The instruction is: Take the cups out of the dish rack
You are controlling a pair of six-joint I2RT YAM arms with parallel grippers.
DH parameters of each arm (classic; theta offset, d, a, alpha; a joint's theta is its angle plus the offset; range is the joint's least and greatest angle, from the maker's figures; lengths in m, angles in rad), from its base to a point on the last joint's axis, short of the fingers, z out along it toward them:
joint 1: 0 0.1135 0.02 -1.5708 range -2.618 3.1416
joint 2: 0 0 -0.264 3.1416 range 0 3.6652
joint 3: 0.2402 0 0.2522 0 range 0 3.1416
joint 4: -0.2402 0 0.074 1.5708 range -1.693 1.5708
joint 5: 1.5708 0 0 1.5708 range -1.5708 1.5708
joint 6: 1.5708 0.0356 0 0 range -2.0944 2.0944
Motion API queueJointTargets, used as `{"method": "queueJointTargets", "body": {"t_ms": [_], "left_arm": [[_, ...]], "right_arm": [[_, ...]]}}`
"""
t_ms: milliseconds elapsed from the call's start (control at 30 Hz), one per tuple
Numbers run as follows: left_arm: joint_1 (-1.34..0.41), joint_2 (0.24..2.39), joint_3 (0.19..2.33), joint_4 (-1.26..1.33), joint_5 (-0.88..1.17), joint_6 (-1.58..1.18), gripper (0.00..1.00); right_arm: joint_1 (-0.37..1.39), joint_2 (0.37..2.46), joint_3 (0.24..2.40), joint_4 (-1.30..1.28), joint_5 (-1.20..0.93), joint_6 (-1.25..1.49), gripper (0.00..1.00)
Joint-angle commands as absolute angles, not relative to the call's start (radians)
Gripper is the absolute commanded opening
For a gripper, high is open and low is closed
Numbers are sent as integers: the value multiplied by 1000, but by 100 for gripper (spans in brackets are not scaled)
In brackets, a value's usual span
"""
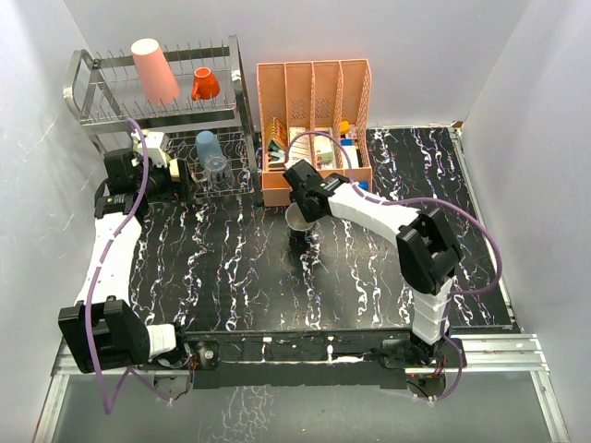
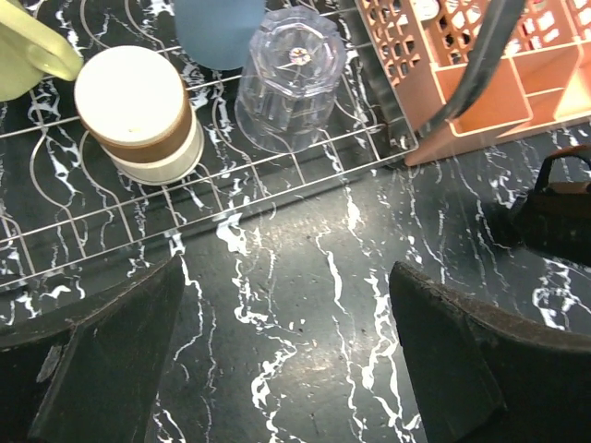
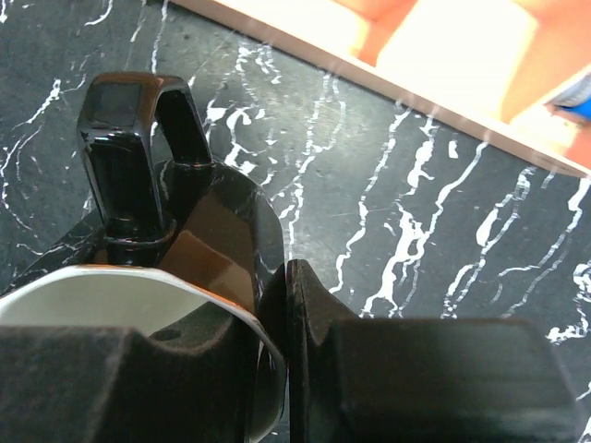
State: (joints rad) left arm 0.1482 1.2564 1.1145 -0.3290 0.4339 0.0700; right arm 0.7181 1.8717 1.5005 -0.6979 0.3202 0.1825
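Observation:
The dish rack [image 1: 238, 85] stands at the back left. A tall pink tumbler [image 1: 155, 70] and a tiny orange cup [image 1: 205, 85] sit upside down on its top tier. On the lower tier [image 2: 305, 159] are a blue cup [image 2: 217, 28], a clear glass [image 2: 291, 78], a brown cup with a cream base [image 2: 138, 115] and a pale yellow mug [image 2: 23, 55]. My left gripper [image 2: 286, 355] hangs open over the table just in front of that tier, holding nothing. My right gripper [image 3: 277, 314] is shut on the rim of the black mug [image 3: 199, 231], upright at the table's middle [image 1: 300, 235].
A peach plastic organizer [image 1: 314, 92] with several small items stands just right of the rack, close behind the right gripper. White walls close the table on the left, back and right. The marbled black table top [image 1: 240, 277] stretches toward the arm bases.

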Motion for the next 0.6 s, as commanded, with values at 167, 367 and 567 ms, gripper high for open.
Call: {"method": "queueJointTargets", "body": {"t_ms": [167,367,567], "left_arm": [[149,1301,1092,-222,346,132,92],[149,1324,1089,-201,337,131,92],[149,1337,1058,-146,290,109,96]], "right_arm": [[729,1912,1629,-707,179,151,8],[723,1924,1663,-720,87,20,8],[692,1962,1719,-748,48,6,8]]}}
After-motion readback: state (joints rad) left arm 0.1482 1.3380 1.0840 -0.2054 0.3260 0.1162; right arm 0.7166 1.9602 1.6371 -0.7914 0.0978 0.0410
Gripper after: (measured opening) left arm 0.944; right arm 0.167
